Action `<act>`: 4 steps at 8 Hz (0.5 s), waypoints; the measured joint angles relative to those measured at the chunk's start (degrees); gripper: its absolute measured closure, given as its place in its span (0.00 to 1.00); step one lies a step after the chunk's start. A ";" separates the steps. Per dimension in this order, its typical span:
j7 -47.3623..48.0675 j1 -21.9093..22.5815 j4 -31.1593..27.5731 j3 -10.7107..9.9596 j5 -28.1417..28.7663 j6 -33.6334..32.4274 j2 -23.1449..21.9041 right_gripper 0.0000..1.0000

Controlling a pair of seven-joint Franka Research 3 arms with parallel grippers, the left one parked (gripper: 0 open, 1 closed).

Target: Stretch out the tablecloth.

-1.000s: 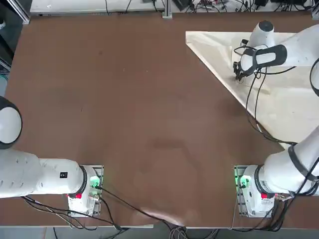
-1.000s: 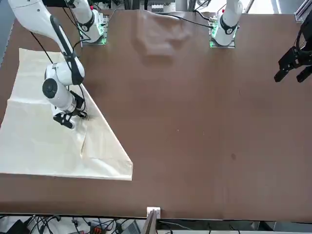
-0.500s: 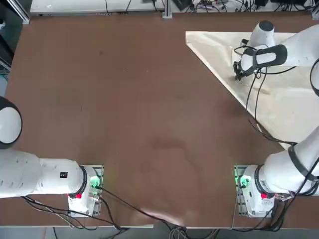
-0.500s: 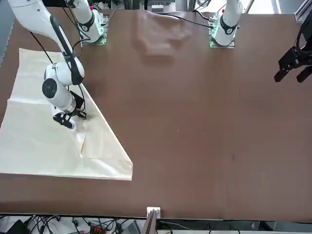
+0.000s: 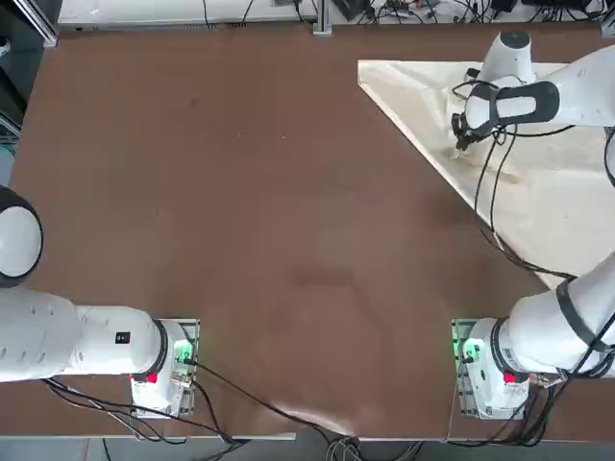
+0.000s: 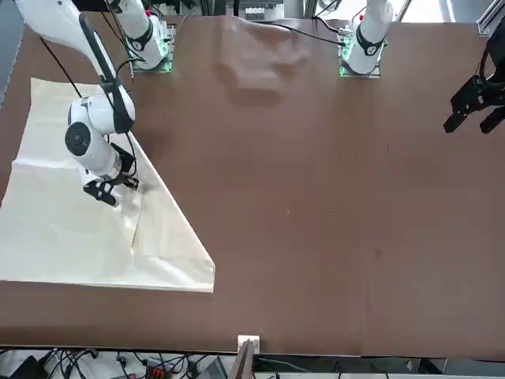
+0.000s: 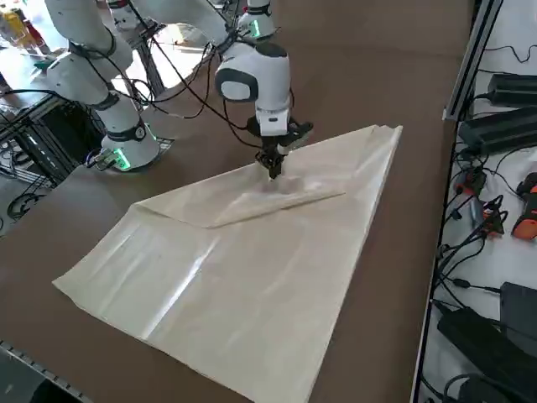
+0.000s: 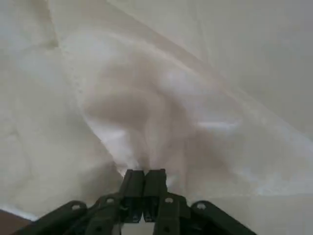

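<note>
Brown and smooth, the counter (image 5: pixel 250 211) extends beneath both arm bases, and beyond its far edge, in the top view, lies a pale surface strewn with dark cables (image 7: pixel 470 252). With the tablecloth (image 7: pixel 252 277) as landmark, I describe each part by its position relative to that sheet. The tablecloth, cream-beige and plain, lies on the counter at the working arm's side, reaching out in front of that arm's base (image 5: pixel 500 370); the base itself stands beside the cloth, on the bare counter. Part of the cloth is folded over on itself, the flap's edge forming a raised diagonal ridge, with soft wrinkles gathered near it and a glossy crease crossing the flatter portion. My right gripper (image 8: pixel 145 172) points down over the folded part of the tablecloth, close to its diagonal edge; its two black fingers are clenched together, tips meeting, with puckered fabric at them. Whether a pinch of cloth is caught between the tips I cannot tell. Slack black cables (image 5: pixel 492 192) loop from the working arm (image 5: pixel 577 91) above the cloth's diagonal edge.
</note>
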 joint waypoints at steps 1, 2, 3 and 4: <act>0.00 0.01 0.05 0.20 0.00 -1.30 -1.04 0.97; 0.00 0.01 0.06 0.67 0.98 -2.18 -1.65 0.97; 0.00 0.01 0.08 1.53 2.58 -3.03 -2.12 0.97; 0.00 0.04 0.09 2.56 4.19 -3.84 -2.57 0.97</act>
